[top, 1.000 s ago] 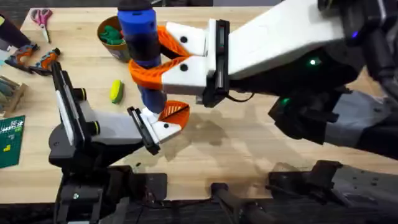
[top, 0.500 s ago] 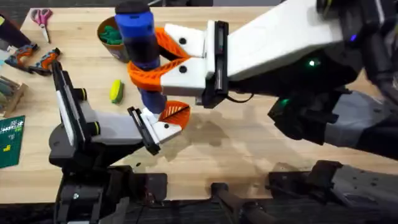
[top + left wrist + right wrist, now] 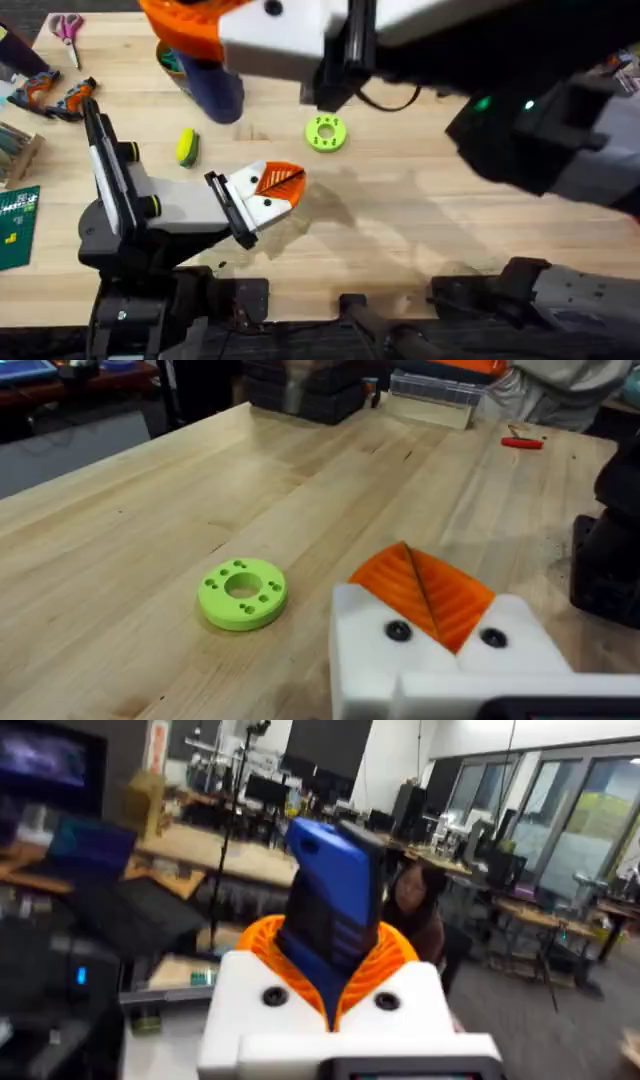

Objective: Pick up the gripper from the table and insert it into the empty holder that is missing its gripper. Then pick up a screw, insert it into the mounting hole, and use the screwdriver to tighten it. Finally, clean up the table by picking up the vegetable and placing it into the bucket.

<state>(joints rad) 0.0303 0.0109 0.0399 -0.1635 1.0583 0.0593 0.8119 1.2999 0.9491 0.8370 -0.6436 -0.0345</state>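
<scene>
My right gripper (image 3: 190, 30) hangs high over the far left of the table, shut on the blue screwdriver (image 3: 212, 85). In the right wrist view the screwdriver (image 3: 335, 900) stands upright between the orange pads (image 3: 385, 960) of that gripper (image 3: 335, 945). My left gripper (image 3: 283, 180) rests low near the table's middle, with its orange pads (image 3: 445, 600) pressed together and nothing seen between them. The yellow-green vegetable (image 3: 187, 146) lies a little beyond it, to the left. The bucket (image 3: 168, 62) peeks out behind the screwdriver. The gripper piece, the holder and the screw are fitted together on my left gripper.
A flat green ring (image 3: 325, 132) (image 3: 242, 592) lies just beyond my left gripper. Orange-handled pliers (image 3: 62, 96) and scissors (image 3: 68, 28) sit at the far left. A green circuit board (image 3: 15, 225) lies at the left edge. Bare wood stretches to the right.
My right arm has lifted the screwdriver up off my left gripper, toward the camera and the far left. That uncovered the green ring. The left arm has not moved.
</scene>
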